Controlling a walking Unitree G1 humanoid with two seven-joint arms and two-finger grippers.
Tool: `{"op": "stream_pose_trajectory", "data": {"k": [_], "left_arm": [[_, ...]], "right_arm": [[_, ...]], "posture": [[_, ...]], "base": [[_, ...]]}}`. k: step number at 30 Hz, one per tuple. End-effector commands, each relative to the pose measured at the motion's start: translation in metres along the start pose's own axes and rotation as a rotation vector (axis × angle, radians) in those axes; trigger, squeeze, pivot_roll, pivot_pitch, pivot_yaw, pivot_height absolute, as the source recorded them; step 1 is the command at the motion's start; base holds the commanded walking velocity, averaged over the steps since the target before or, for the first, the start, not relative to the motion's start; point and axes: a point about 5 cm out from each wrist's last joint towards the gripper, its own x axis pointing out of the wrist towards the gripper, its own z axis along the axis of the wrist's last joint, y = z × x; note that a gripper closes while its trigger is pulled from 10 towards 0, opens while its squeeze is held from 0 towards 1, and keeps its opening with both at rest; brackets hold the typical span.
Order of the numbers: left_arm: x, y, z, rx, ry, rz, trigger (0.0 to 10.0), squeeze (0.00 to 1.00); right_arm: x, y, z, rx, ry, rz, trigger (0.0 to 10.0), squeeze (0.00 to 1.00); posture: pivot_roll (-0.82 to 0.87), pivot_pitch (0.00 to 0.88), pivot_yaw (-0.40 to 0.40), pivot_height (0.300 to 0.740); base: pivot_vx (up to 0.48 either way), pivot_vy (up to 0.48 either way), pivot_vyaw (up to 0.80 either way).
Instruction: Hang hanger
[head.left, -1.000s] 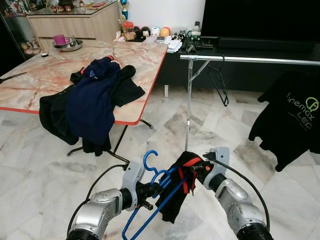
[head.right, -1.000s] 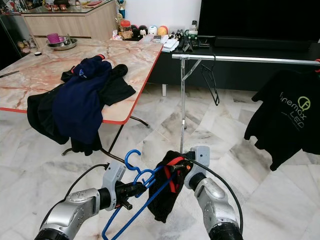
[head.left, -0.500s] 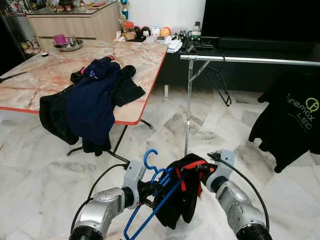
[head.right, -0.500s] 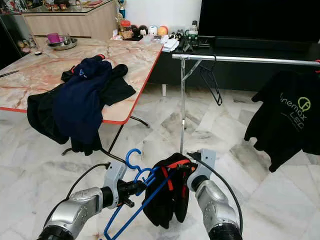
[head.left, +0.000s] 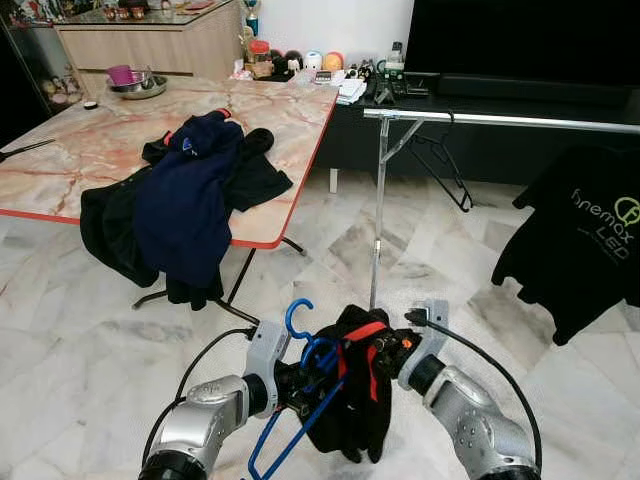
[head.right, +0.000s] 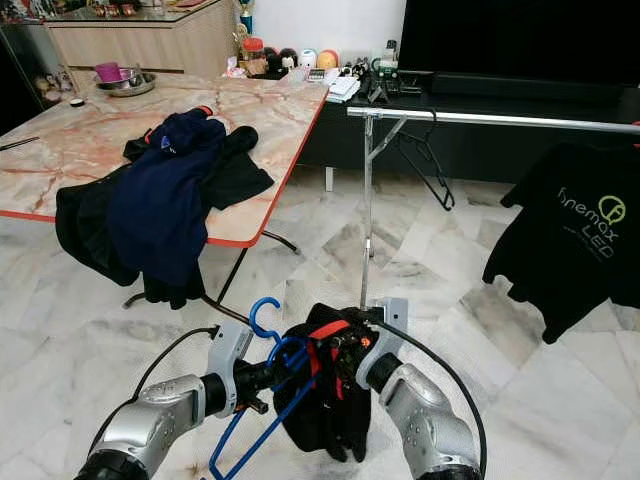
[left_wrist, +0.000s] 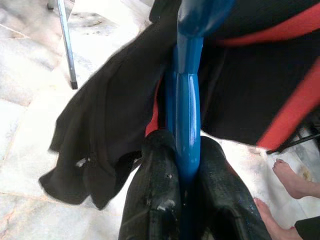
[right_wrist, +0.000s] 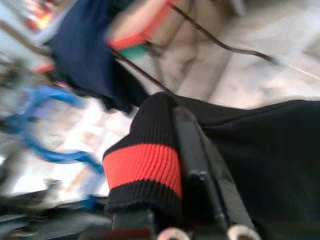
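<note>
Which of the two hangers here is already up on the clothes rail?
The black hanger, hooked on the silver rail. The blue hanger is clamped in the left gripper, low over the floor.

clothes (head.left: 185, 205) lie on the table (head.left: 90, 150) at left; the rail (head.left: 500, 119) (shirt (head.left: 585, 235) hanging) stands right.

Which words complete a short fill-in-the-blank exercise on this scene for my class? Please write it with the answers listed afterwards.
1. The left gripper is shut on a hanger coloured ____.
2. The right gripper holds a black garment with a cuff band coloured ____.
3. A black T-shirt hangs from the metal ____.
4. A pile of dark clothes lies on the marble-topped ____.

Missing words: blue; red; rail; table
</note>
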Motion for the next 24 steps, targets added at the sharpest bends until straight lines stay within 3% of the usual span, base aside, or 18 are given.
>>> {"op": "stream_pose_trajectory", "data": {"k": [1, 4, 7, 12, 18, 24], "left_arm": [[0.001, 0.000, 0.006, 0.010, -0.022, -0.004, 10.0, 0.00], [0.000, 0.001, 0.005, 0.009, -0.023, -0.008, 10.0, 0.00], [-0.001, 0.001, 0.005, 0.007, -0.024, -0.011, 10.0, 0.00], [0.000, 0.000, 0.005, 0.001, -0.026, -0.017, 10.0, 0.00], [0.000, -0.001, 0.006, -0.004, -0.032, -0.040, 10.0, 0.00], [0.000, -0.002, 0.005, -0.013, -0.038, -0.051, 10.0, 0.00]], "right_arm": [[-0.003, -0.014, -0.003, 0.013, -0.002, -0.117, 10.0, 0.00], [-0.004, -0.006, 0.002, 0.039, -0.040, -0.024, 10.0, 0.00], [-0.003, 0.009, 0.008, -0.001, -0.067, 0.103, 10.0, 0.00], [-0.002, 0.015, 0.013, -0.020, -0.105, 0.172, 10.0, 0.00], [-0.010, 0.031, 0.023, -0.063, -0.133, 0.366, 10.0, 0.00], [-0.014, 0.033, 0.028, -0.108, -0.128, 0.424, 10.0, 0.00]], "posture": [[0.09, 0.066, -0.009, 0.740], [0.10, 0.068, -0.008, 0.740], [0.09, 0.069, -0.008, 0.740], [0.09, 0.068, -0.008, 0.740], [0.09, 0.068, -0.008, 0.740], [0.09, 0.068, -0.008, 0.740]], "base": [[0.000, 0.000, 0.00], [0.000, 0.000, 0.00], [0.000, 0.000, 0.00], [0.000, 0.000, 0.00], [0.000, 0.000, 0.00], [0.000, 0.000, 0.00]]}}
